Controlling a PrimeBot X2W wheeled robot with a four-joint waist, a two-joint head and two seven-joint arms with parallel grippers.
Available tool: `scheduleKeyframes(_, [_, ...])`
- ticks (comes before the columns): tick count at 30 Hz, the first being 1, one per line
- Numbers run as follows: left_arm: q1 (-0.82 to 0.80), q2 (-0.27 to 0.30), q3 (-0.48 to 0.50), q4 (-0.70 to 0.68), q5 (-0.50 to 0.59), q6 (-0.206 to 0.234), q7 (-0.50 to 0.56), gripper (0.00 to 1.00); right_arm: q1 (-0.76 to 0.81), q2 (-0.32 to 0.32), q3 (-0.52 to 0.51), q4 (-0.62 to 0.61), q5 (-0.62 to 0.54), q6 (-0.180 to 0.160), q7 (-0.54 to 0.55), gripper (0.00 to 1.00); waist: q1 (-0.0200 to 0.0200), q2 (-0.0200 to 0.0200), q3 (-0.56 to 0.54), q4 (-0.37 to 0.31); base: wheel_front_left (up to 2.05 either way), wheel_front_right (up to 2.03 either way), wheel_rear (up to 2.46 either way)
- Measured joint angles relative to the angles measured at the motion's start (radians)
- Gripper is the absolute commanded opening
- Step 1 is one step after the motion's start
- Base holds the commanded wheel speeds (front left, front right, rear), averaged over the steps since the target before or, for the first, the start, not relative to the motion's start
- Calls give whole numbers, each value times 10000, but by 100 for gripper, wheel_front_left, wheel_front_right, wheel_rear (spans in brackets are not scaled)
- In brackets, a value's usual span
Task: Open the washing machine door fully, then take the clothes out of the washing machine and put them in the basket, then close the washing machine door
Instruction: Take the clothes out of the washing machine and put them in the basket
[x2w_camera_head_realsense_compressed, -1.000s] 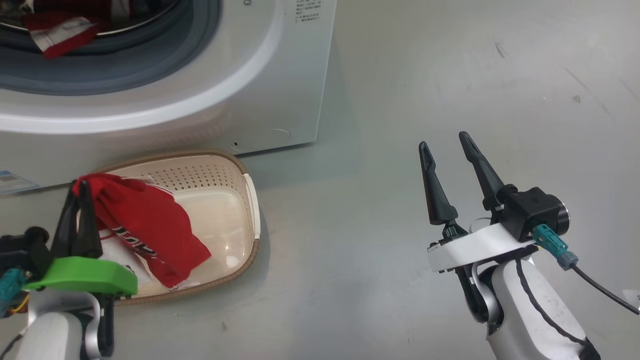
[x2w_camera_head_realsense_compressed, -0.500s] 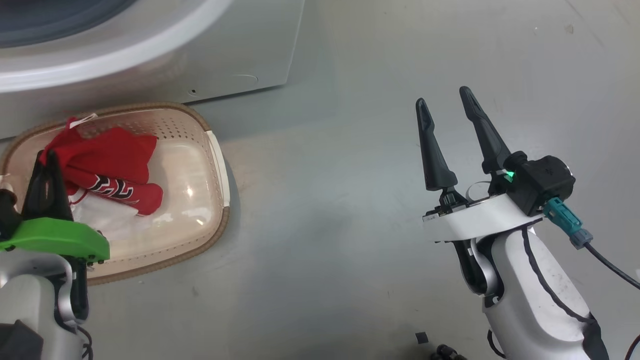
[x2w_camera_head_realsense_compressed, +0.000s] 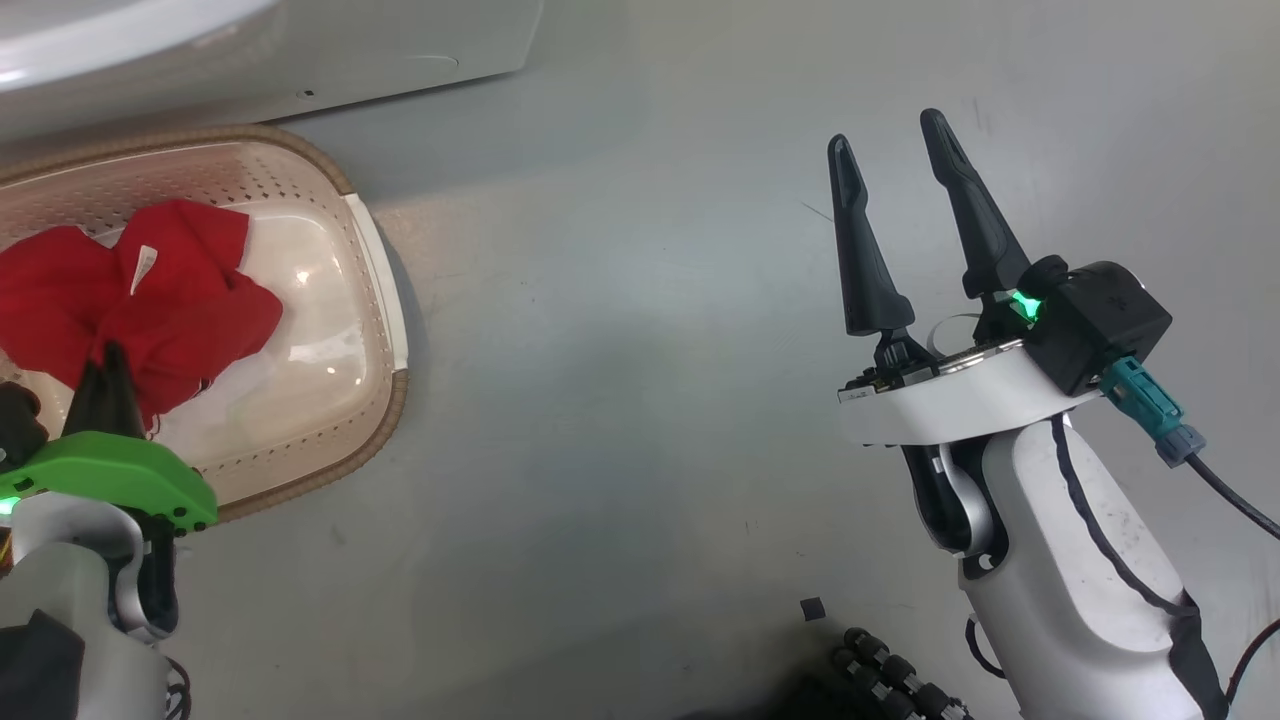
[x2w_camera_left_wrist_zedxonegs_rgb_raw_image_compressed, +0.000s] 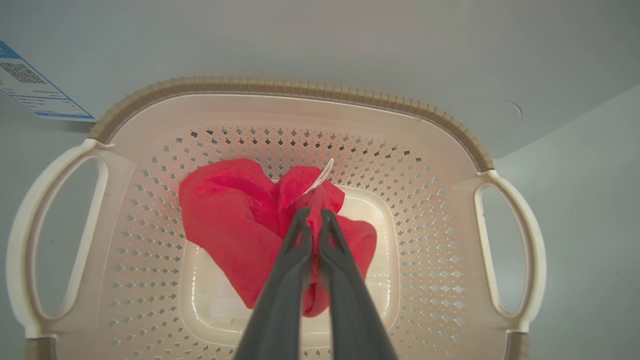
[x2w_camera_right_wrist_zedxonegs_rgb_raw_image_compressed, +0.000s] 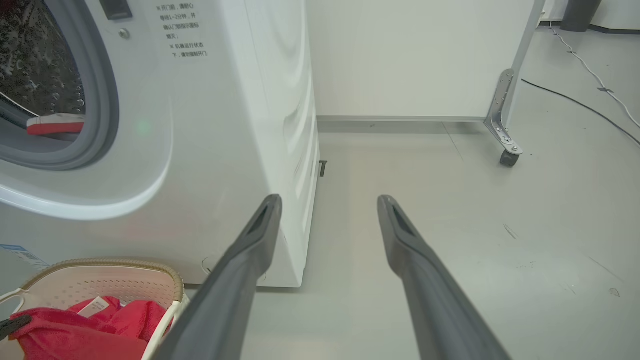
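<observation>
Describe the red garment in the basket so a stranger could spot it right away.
Find the big white washing machine; on the floor at its front stands a cream perforated basket with a brown rim. The crumpled red garment sits inside it, pinched in the shut left gripper, unlike the red-and-white piece at the drum mouth.

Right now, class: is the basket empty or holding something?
Not empty: red clothes lie inside the basket, the shut left hand pinching them.

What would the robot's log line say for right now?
left gripper: shut on red garment inside basket | right gripper: open, empty | washing machine: another red garment inside
</observation>
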Motion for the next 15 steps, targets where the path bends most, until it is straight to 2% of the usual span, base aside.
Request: scheduleKeyframes(15, [-973,-159,174,1933,-370,-301,119,0,-180,0,119,-36,157,-169,0,100,0,0,562,-286,0,0,0])
